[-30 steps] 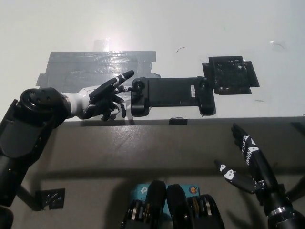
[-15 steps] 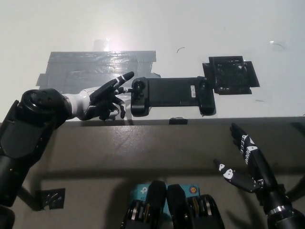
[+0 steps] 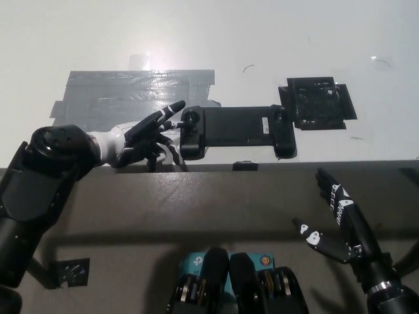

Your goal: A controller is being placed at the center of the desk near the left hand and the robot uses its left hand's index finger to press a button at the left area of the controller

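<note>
Left hand: I see my white left hand (image 3: 145, 139) low over the front edge of the surface (image 3: 216, 39), just left of the controller. One finger (image 3: 169, 111) stretches out toward the controller's left end while the others curl under; it grips nothing. I cannot tell whether the fingertip touches the controller or stops just short.
Grey tape: a wide patch of grey tape (image 3: 131, 88) lies flat on the surface behind the left hand.
Controller: the black controller (image 3: 236, 129) lies flat and lengthwise near the front edge, about mid-surface, its left grip next to my outstretched finger. A small round stick (image 3: 190, 118) stands on that left end, right by the fingertip.
Black square: a dark square piece (image 3: 317, 103), taped at its edges, sits just behind the controller's right end.
Right hand: my black right hand (image 3: 335, 219) rests well below the surface edge at lower right, fingers spread apart, holding nothing.
</note>
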Robot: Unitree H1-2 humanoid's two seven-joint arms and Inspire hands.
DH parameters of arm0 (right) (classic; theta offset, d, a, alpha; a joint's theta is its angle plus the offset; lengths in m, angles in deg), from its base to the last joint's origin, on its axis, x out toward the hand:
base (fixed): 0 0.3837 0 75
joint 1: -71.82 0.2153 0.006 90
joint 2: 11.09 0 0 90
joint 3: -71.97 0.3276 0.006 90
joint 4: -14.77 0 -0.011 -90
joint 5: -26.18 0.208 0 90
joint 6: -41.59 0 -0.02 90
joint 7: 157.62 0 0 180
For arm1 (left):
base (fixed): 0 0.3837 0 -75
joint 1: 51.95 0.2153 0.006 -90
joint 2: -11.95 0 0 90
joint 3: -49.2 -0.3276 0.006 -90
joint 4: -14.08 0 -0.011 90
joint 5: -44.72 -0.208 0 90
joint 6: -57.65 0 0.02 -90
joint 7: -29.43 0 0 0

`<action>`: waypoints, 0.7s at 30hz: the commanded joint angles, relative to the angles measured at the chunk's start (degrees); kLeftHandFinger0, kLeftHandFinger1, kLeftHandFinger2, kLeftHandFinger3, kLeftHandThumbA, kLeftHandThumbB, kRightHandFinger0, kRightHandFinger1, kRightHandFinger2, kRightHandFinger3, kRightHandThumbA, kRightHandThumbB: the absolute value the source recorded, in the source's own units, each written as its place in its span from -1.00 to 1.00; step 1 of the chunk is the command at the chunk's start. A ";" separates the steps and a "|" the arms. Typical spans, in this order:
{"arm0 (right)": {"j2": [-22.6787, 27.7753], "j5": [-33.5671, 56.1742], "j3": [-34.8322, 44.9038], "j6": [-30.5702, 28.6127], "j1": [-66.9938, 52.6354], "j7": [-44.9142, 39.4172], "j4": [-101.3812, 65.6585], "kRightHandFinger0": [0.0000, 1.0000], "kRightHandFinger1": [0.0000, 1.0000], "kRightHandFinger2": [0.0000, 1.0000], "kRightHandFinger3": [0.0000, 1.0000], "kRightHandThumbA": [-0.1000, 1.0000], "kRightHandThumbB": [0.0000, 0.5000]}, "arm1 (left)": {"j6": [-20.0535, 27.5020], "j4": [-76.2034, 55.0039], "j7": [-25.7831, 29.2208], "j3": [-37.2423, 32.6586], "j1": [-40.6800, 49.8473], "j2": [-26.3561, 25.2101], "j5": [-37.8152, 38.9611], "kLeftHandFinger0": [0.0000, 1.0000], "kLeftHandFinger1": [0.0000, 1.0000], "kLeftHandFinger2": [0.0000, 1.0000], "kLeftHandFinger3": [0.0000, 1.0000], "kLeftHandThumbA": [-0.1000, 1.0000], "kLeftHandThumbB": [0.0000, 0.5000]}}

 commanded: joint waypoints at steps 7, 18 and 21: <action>0.19 0.23 -0.44 -1.03 -0.74 -0.61 -1.87 1.00 1.00 1.00 1.00 0.46 -0.02 | 1.41 1.12 -1.28 -0.80 6.69 2.41 -0.79 -1.00 -0.99 -0.45 1.00 1.00 0.87; 0.10 -0.14 -0.62 -1.63 -1.20 -0.20 -1.62 1.00 1.00 1.00 1.00 0.42 -0.08 | 1.27 1.77 -1.05 -0.76 7.78 2.79 -0.59 -1.00 -1.00 -0.56 1.00 1.00 0.97; 0.12 -0.38 -0.73 -2.24 -1.19 -0.14 -1.37 1.00 1.00 1.00 1.00 0.41 -0.09 | 2.32 0.71 -1.29 -0.68 7.57 2.22 -0.48 -1.00 -1.00 -0.60 1.00 1.00 0.99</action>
